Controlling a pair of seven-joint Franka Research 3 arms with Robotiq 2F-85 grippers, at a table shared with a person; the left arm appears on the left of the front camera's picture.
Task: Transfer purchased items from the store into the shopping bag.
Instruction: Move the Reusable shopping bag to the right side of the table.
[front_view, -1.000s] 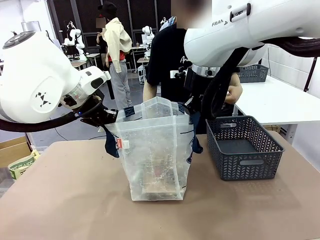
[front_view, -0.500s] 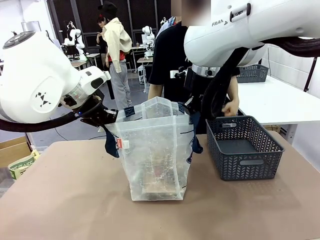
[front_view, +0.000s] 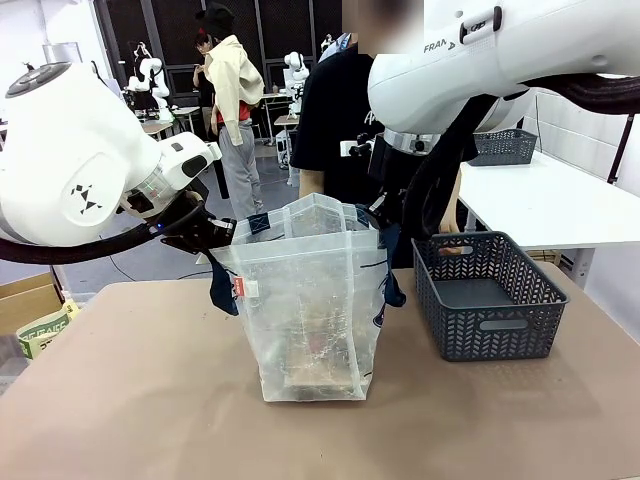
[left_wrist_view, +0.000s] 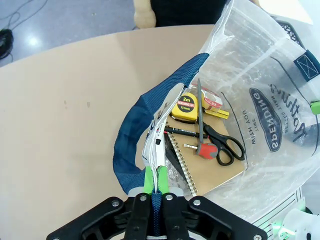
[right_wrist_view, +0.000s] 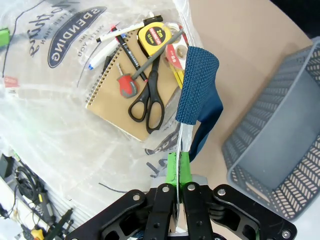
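The shopping bag (front_view: 310, 300) stood central on the worktop (front_view: 120, 400), limp slick film, probably light despite the notebook (left_wrist_view: 220, 172) and scissors (left_wrist_view: 216, 136) inside; its woven navy straps (left_wrist_view: 132, 135) looked the surest hold. The left fingers (left_wrist_view: 148, 179) pinched its nine-o'clock rim, the right fingers (right_wrist_view: 171, 170) its three-o'clock rim. A grey basket (front_view: 480, 340) sat at three o'clock on the matte tan top.

Front view: fixed at the robot's edge of the desk (front_view: 120, 400), higher than the shopping bag (front_view: 310, 290), facing across toward the person (front_view: 335, 120) at the far side. Left wrist view: close above the bag's mouth, looking steeply down along the left pincer (left_wrist_view: 155, 172). Right wrist view: close and downward along the right pincer (right_wrist_view: 178, 160), from the opposite rim. Shared by both wrist views: the bag's inside, scissors (left_wrist_view: 220, 142) and tape measure (left_wrist_view: 186, 106) included.
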